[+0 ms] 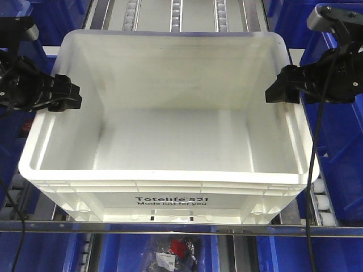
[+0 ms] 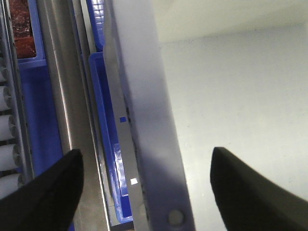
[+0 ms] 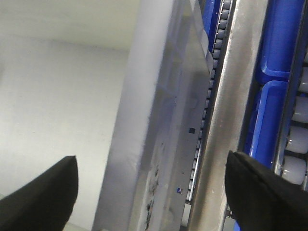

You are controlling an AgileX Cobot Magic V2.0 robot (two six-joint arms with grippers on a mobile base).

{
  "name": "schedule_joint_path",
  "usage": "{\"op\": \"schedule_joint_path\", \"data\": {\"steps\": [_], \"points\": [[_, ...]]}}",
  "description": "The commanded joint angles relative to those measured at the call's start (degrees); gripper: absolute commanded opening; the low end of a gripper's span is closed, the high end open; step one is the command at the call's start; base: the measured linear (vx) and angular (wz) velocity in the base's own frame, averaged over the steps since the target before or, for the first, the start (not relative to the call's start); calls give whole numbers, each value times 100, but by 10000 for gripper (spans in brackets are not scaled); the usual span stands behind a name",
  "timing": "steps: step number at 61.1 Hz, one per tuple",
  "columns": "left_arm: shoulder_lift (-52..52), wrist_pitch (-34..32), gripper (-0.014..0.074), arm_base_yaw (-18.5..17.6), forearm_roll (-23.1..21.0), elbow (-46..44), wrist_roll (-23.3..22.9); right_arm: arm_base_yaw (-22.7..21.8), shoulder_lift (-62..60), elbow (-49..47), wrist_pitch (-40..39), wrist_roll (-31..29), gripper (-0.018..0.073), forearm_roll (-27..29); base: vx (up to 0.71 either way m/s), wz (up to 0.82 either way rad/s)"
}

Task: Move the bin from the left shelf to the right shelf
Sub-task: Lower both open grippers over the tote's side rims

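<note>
A large white bin (image 1: 170, 187), empty and marked "Totelife 521", sits on the roller shelf in the middle of the front view. My left gripper (image 1: 63, 95) is open and straddles the bin's left rim (image 2: 147, 130), one finger inside and one outside, not touching. My right gripper (image 1: 282, 86) is open and straddles the bin's right rim (image 3: 144, 139) the same way, with clear gaps on both sides.
Blue bins (image 1: 334, 130) flank the white bin on both sides and below. Steel shelf rails (image 3: 221, 134) and white rollers (image 1: 322, 195) run close beside the bin's walls. A steel front bar (image 1: 181, 229) crosses below the bin. A lower bin holds bagged items (image 1: 173, 252).
</note>
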Motion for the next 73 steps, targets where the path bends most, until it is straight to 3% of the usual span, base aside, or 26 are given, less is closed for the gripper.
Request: {"op": "schedule_joint_path", "data": {"steps": [1, 50, 61, 73], "points": [[-155, -240, 526, -35, -76, -191, -48, -14, -152, -193, -257, -63, 593, 130, 0, 0], [330, 193, 522, -35, -75, -783, -53, -1, 387, -726, -47, -112, 593, 231, 0, 0], [330, 168, 522, -35, -75, -783, -53, 414, 546, -726, -231, -281, 593, 170, 0, 0], [330, 219, 522, -35, -68, -783, -48, 600, 669, -726, -330, 63, 593, -271, 0, 0]]}}
